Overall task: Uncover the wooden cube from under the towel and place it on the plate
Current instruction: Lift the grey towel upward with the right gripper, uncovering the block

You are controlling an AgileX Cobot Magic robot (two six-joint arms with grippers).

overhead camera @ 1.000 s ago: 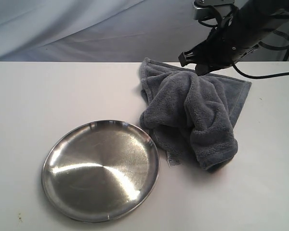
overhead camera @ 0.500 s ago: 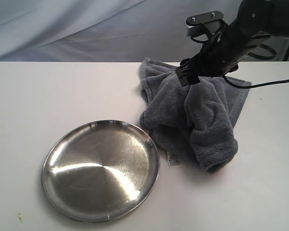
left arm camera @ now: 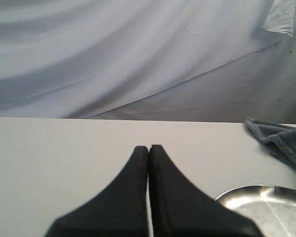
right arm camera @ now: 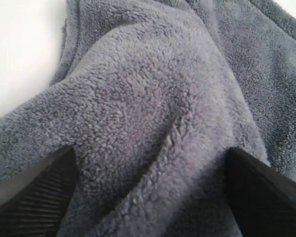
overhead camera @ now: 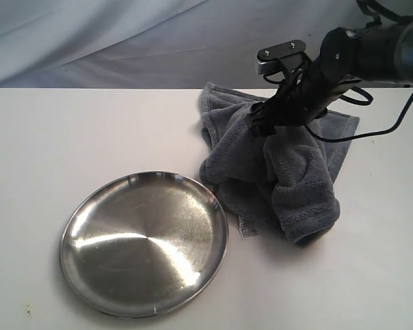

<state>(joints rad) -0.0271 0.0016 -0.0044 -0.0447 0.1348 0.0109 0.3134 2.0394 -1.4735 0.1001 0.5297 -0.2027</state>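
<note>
The dark grey towel (overhead camera: 282, 172) lies crumpled in a heap on the white table, right of the steel plate (overhead camera: 144, 240). The wooden cube is hidden. My right gripper (overhead camera: 265, 124) hangs at the top of the heap, open. In the right wrist view its fingers (right arm camera: 44, 192) stand wide apart, the right gripper (right arm camera: 150, 165) straddles a raised fold of the towel (right arm camera: 153, 98), and the fleece fills the gap. My left gripper (left arm camera: 148, 148) is shut on nothing above bare table, with the plate's rim (left arm camera: 246, 190) and a towel corner (left arm camera: 281, 140) off to one side.
The white table (overhead camera: 69, 137) stretches left of and behind the plate. A pale draped backdrop (overhead camera: 124, 41) closes the far side. Black cables (overhead camera: 372, 130) trail from the right arm over the towel's far corner.
My right gripper has gone from shut to open. It has come down and to the left from above the towel's far edge onto the top of the heap. Towel and plate have not moved.
</note>
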